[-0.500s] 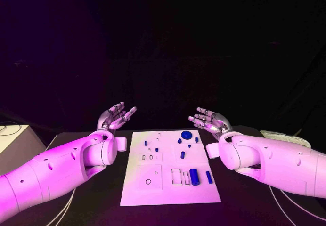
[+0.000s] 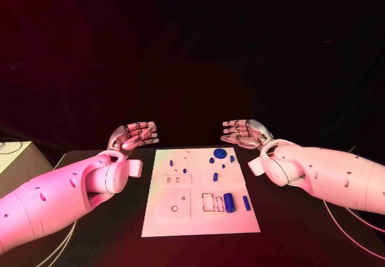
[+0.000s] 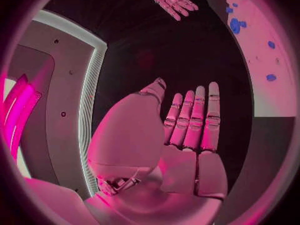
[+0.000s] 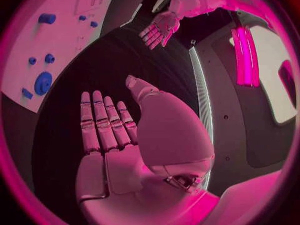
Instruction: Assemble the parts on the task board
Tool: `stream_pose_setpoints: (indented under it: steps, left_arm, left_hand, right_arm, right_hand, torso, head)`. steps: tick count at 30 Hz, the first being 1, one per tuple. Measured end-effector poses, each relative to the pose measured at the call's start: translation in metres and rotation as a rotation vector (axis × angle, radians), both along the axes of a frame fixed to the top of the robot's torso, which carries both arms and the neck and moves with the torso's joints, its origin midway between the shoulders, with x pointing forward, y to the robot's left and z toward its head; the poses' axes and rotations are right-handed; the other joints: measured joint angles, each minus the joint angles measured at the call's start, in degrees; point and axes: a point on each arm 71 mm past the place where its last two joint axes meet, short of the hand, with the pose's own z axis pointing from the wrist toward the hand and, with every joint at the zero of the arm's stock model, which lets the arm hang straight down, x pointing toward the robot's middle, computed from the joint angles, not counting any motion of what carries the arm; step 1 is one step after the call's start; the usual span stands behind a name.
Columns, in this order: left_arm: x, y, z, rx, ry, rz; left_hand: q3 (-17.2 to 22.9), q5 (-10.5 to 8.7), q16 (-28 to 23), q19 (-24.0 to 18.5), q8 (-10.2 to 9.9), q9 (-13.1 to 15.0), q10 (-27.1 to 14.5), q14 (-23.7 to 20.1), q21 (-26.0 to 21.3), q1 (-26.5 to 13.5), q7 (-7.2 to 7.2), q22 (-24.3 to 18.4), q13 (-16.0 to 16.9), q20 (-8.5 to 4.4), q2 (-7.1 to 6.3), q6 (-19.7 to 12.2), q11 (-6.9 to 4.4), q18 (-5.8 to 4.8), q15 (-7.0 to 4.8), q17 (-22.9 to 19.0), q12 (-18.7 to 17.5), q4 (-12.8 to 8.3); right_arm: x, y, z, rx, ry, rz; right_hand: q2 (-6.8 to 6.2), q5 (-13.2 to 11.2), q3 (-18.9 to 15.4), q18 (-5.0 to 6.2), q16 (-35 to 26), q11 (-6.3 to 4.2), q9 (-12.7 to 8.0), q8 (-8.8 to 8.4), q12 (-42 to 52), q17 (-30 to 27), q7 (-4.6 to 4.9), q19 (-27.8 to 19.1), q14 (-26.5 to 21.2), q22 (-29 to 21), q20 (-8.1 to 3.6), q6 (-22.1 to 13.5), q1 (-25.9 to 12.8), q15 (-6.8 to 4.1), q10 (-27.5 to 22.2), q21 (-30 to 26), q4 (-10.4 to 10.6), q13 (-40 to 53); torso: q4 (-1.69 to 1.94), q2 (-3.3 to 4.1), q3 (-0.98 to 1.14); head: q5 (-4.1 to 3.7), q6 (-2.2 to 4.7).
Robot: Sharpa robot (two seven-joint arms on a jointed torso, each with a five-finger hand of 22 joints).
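The white task board (image 2: 201, 222) lies in the middle of the black table, with several small blue parts on it. A round blue disc (image 2: 220, 152) sits near its far edge and a blue cylinder (image 2: 230, 202) lies near the front right, beside a thin blue pin (image 2: 246, 203). My left hand (image 2: 134, 135) hovers beyond the board's far left corner, fingers apart, holding nothing. My right hand (image 2: 247, 132) hovers beyond the far right corner, also holding nothing. The left wrist view shows flat, straight fingers (image 3: 194, 120) and the board (image 3: 269, 65); the right wrist view shows the same (image 4: 103, 120), with the disc (image 4: 43, 82).
A pale box (image 2: 12, 158) stands at the table's left edge. Cables (image 2: 353, 222) run along the right side of the table. Dark bare table lies to either side of the board.
Both hands have turned, their fingers now more level and pointing inward. The parts on the board have not moved.
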Motion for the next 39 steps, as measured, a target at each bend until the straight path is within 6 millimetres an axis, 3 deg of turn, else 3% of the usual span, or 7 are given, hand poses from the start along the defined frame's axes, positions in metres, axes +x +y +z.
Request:
stream_pose_setpoints:
  steps: [5,10,20,23,25,27,39]
  left_arm:
    - [-0.006,0.001,0.005,0.000,-0.005,-0.040]
    - [-0.011,-0.005,0.020,-0.016,-0.025,-0.089]
    - [-0.029,-0.012,0.046,-0.037,-0.063,-0.169]
    - [-0.034,-0.013,0.053,-0.040,-0.072,-0.186]
    - [-0.038,-0.013,0.058,-0.042,-0.077,-0.196]
    - [-0.041,-0.013,0.061,-0.043,-0.082,-0.203]
    - [-0.048,-0.012,0.068,-0.042,-0.087,-0.217]
  left_hand:
    - [3.16,0.00,4.76,7.16,1.35,0.13,7.76,8.83,4.65,1.71,0.33,1.92,-0.02,-3.39,-1.08,4.99,-2.33,-0.02,-3.14,4.85,0.17,-0.62]
    - [4.86,0.00,7.81,9.26,1.35,-0.15,9.15,11.20,8.08,2.56,-0.16,3.87,-0.26,-4.90,-1.63,5.51,-2.93,-0.02,-4.23,8.17,-1.72,-1.56]
    - [7.68,0.00,17.95,8.81,0.17,-0.98,10.11,11.15,19.51,1.23,-0.37,11.62,-0.26,-6.26,-3.15,6.32,-3.30,-0.04,-5.13,17.30,-3.50,-2.40]
    - [8.44,0.00,21.69,8.69,0.09,-1.10,10.43,11.12,23.85,0.56,-0.25,14.56,-0.26,-6.38,-3.82,6.63,-3.62,-0.04,-5.16,20.02,-3.50,-2.43]
    - [9.30,0.00,24.64,7.93,-0.17,-1.15,10.84,10.70,27.24,0.13,-0.37,16.89,-0.26,-6.62,-4.25,6.75,-3.61,-0.05,-5.58,22.26,-3.50,-2.40]
    - [9.76,0.00,26.34,7.09,-0.17,-1.15,11.15,9.88,29.32,-0.03,-0.37,18.41,-0.26,-6.61,-4.41,6.75,-3.69,-0.04,-5.60,23.53,-3.50,-2.51]
    - [10.57,0.00,29.13,5.92,-0.38,-1.15,11.24,9.40,33.39,-0.44,-0.36,21.36,-0.21,-6.46,-4.82,6.73,-3.60,-0.06,-5.68,25.47,-3.50,-2.68]
  right_arm:
    - [0.004,0.004,0.008,-0.164,-0.105,0.062]
    - [0.008,0.010,0.016,-0.323,-0.190,0.110]
    - [0.016,0.024,0.032,-0.620,-0.277,0.166]
    - [0.018,0.028,0.036,-0.697,-0.286,0.171]
    - [0.019,0.030,0.037,-0.744,-0.292,0.170]
    - [0.020,0.032,0.038,-0.781,-0.295,0.167]
    - [0.027,0.029,0.037,-0.947,-0.287,0.120]
  right_hand:
    - [-0.63,0.08,3.24,0.87,2.24,-1.71,0.81,1.63,0.15,1.06,1.26,7.92,8.38,0.78,-1.75,7.72,0.63,-2.35,8.10,3.06,-1.17,0.10]
    - [-1.56,0.38,5.21,0.87,4.94,-3.20,0.96,2.16,0.15,2.68,2.38,14.92,16.67,2.75,-4.41,12.46,0.65,-4.92,13.51,7.64,-2.68,0.12]
    - [-4.21,0.83,8.65,0.87,19.76,-6.34,0.98,2.16,0.14,14.24,0.67,24.89,32.05,14.23,-9.70,18.99,-1.94,-9.44,20.97,25.17,-3.77,0.25]
    - [-5.30,0.83,10.09,0.87,29.94,-6.83,1.24,1.85,0.14,22.44,0.18,28.15,33.88,22.16,-10.11,19.61,-3.03,-9.86,21.48,32.98,-3.39,0.32]
    - [-7.98,0.46,12.35,-1.46,52.60,-7.03,2.07,1.27,0.14,45.92,-0.39,35.52,34.68,43.39,-10.53,20.50,-4.80,-10.27,21.23,51.55,-2.34,0.67]
    - [-8.15,0.46,12.43,-1.84,63.75,-6.97,2.37,1.27,0.14,53.36,-0.41,37.22,34.75,50.03,-10.40,20.47,-4.84,-10.34,20.05,57.50,-2.17,0.77]
    - [-8.15,0.46,11.19,-2.75,70.65,-7.08,2.91,1.04,0.60,60.09,-0.65,39.36,34.75,57.76,-9.92,20.23,-4.83,-10.34,18.74,63.35,-1.42,0.76]
  torso:
    - [0.39,0.80,-0.10]
    - [1.01,1.79,-0.32]
    - [2.32,4.32,-0.79]
    - [2.63,5.09,-0.92]
    - [2.86,5.59,-1.04]
    - [3.12,6.09,-1.15]
    - [4.47,8.09,-1.70]
  head:
    - [-0.77,-0.09]
    - [-1.60,0.02]
    - [-3.39,0.42]
    - [-3.89,0.38]
    - [-4.18,0.33]
    - [-4.45,0.27]
    - [-5.71,0.59]
